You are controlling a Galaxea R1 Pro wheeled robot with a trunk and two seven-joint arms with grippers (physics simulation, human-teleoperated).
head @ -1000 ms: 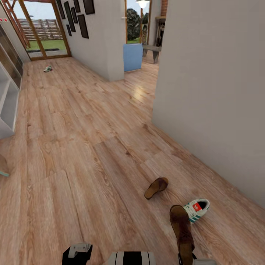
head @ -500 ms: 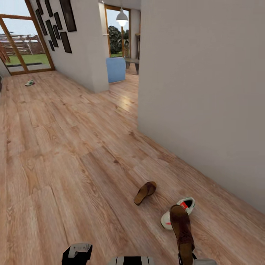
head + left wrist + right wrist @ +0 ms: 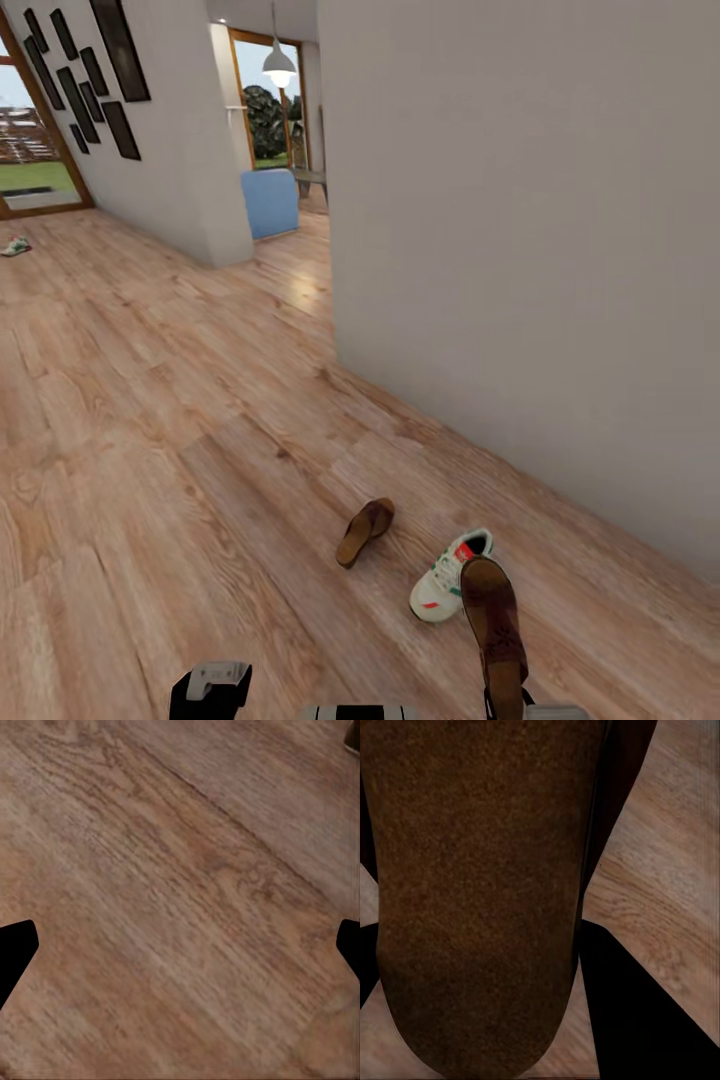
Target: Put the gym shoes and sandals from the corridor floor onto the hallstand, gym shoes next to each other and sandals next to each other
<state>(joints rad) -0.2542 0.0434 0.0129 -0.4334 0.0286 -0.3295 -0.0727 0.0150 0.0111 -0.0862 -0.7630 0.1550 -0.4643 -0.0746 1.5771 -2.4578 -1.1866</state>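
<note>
Holding one sandal (image 3: 494, 628) clamped in my right gripper (image 3: 505, 700), I see my left gripper (image 3: 180, 945) spread wide over the corridor floor (image 3: 150, 420). Ahead lie a second sandal (image 3: 364, 531) and a gym shoe (image 3: 448, 590), a grey wall (image 3: 520, 250) close beside them; another gym shoe (image 3: 14, 246) lies far off.

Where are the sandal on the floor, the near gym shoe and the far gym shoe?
sandal on the floor (image 3: 364, 531), head view, footbed.
near gym shoe (image 3: 446, 580), head view, laces.
far gym shoe (image 3: 14, 246), head view, middle.

Brown sandal (image 3: 494, 628) raised in right claw; second sandal (image 3: 364, 531), sneaker (image 3: 449, 589) on floor (image 3: 150, 420); far sneaker (image 3: 14, 246).
</note>
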